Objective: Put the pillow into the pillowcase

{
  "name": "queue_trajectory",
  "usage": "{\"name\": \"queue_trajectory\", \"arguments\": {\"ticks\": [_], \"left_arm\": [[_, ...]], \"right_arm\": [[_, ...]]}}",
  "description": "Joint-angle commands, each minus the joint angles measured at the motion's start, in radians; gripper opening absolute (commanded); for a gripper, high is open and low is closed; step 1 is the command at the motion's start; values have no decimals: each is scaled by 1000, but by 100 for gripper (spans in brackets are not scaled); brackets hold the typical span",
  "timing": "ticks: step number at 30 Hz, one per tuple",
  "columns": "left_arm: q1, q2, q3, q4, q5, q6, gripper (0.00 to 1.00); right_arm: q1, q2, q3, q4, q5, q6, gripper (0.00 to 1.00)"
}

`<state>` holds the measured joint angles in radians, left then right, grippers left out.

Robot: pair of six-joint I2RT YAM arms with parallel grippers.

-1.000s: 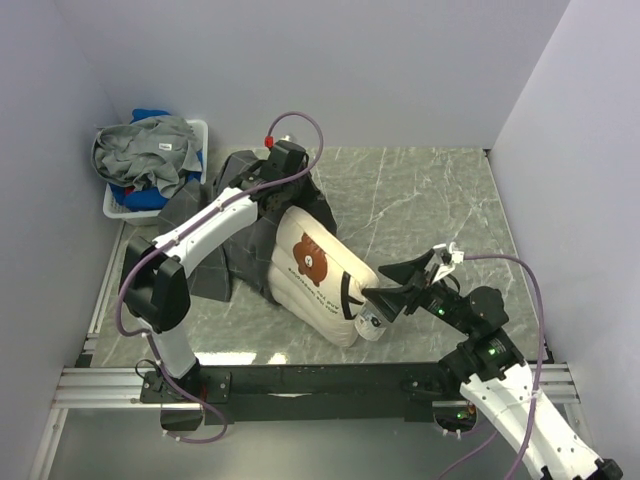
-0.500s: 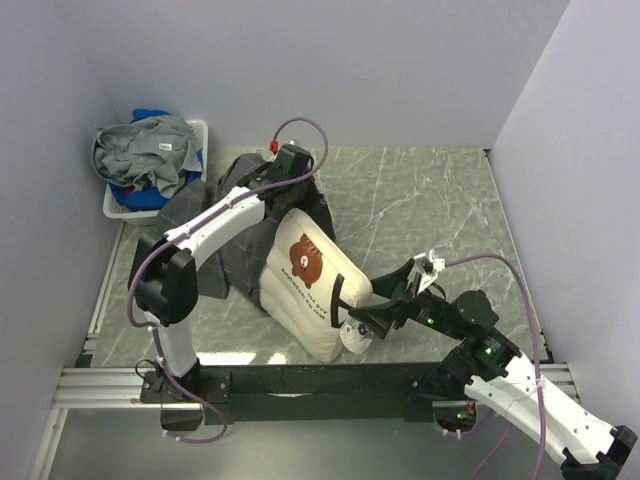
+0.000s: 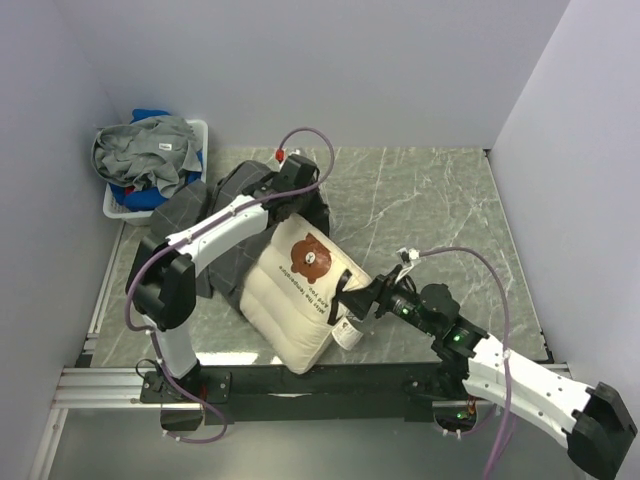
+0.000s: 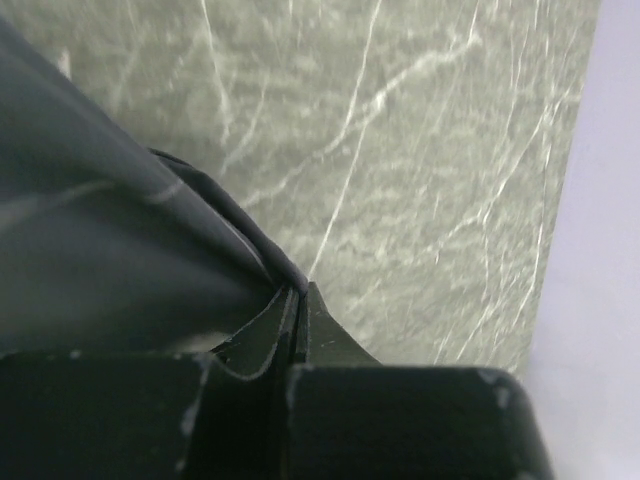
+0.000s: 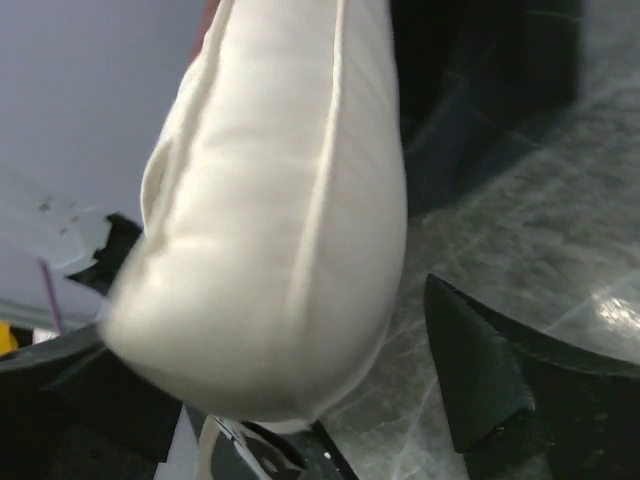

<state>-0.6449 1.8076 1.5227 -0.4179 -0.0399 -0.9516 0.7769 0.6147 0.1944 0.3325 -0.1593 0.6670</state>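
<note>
Across the marble table (image 3: 420,200) the wide-open right gripper (image 3: 346,304) has pushed the pillow (image 3: 290,300) ahead, closer to the pillowcase (image 3: 240,190) that the left gripper (image 4: 298,318) clenches, helping insertion

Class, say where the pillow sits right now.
Top view: the pillow lies near the front edge of the table, far end against the pillowcase, right edge inside the open right end effector.

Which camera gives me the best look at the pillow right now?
Top external: nearly the whole pillow shows, with its bear face up. The right wrist view sees only one rounded end, close up. The left wrist view shows none of it, only the pillowcase fabric and the table.
</note>
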Motion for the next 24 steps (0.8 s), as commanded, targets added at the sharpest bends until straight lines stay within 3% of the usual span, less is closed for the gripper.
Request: {"name": "queue_trajectory", "arguments": {"ticks": [1,2,4,6,7,9,13,18,24], "left_arm": [[-70,-111,-44,40,3,-21,1],[-79,-119,-56,47,3,-10,1],[-102,-137,-47,21,-9,14,1],[-114,-149,-15,-24,-58,80,13],[-125,-165,-4,-79,-81,105,40],[-134,-189,19,-134,-168,169,70],[-157,-295,2,-255,-340,250,85],[-171,-332,-122,-361,-458,318,89],[-176,-222,-173,-370,-524,356,87]], "right_arm": [[5,60,-18,100,158,104,78],[5,39,-9,73,220,126,37],[1,-1,38,-97,306,143,2],[-27,-90,63,-197,357,129,0],[-40,-116,95,-296,363,126,0],[-103,-148,129,-378,325,102,0],[-201,-93,192,-490,204,51,0],[-243,9,232,-478,78,20,0],[-251,62,326,-527,41,6,0]]}}
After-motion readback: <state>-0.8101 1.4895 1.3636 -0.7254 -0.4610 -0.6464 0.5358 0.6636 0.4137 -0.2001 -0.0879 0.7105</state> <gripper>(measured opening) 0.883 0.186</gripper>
